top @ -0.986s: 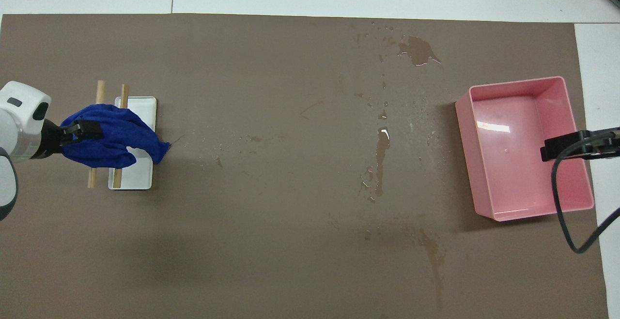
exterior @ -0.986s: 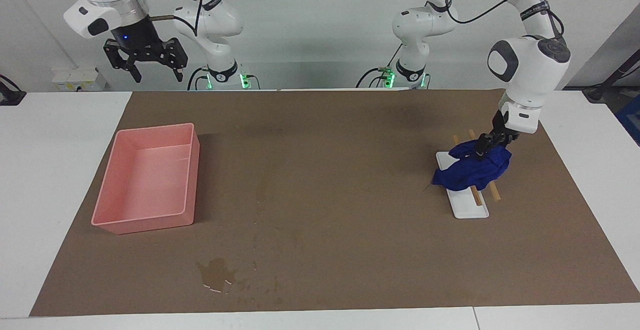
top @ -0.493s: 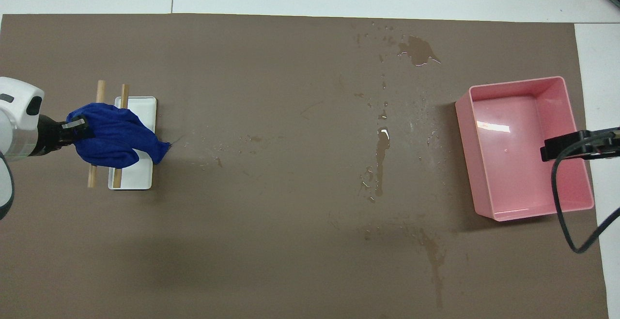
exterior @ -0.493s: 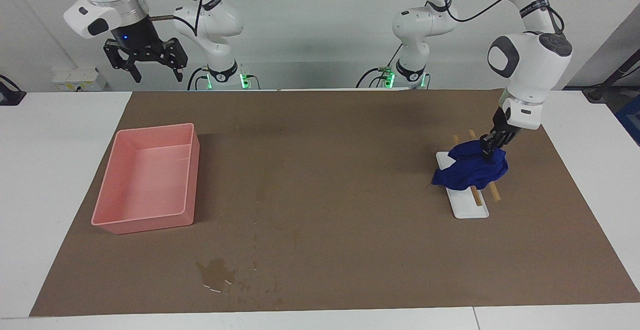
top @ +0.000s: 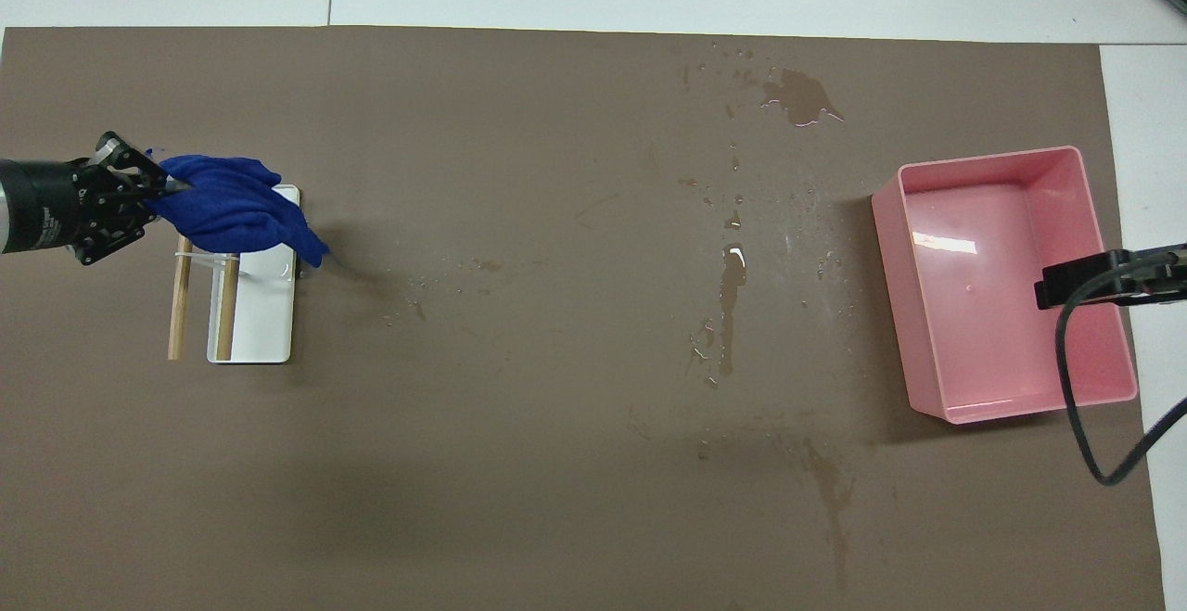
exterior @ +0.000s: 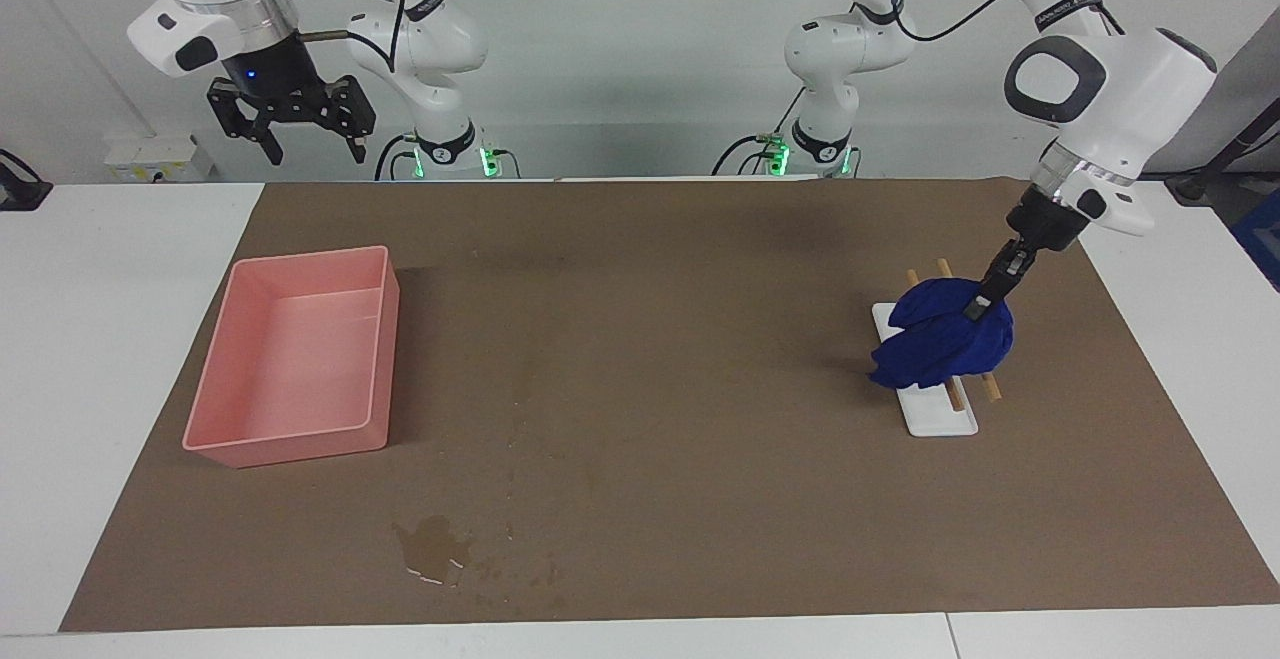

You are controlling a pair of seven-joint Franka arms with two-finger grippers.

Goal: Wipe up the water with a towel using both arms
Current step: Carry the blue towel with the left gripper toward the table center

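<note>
The blue towel hangs bunched from my left gripper, which is shut on its upper edge and holds it just over a small white tray at the left arm's end of the mat. In the overhead view the towel trails from the left gripper across the tray. The water shows as faint damp specks and a streak in the middle of the mat, also faint in the facing view. My right gripper waits open, raised over the pink tray.
Two wooden sticks lie lengthwise along the white tray, one of them beside it. A larger glossy blotch sits near the mat's edge farthest from the robots. The pink tray stands at the right arm's end, with the right gripper over it.
My left gripper has risen and tilted, lifting the towel off the white tray and sticks; the towel now hangs from it. The right arm has not moved.
</note>
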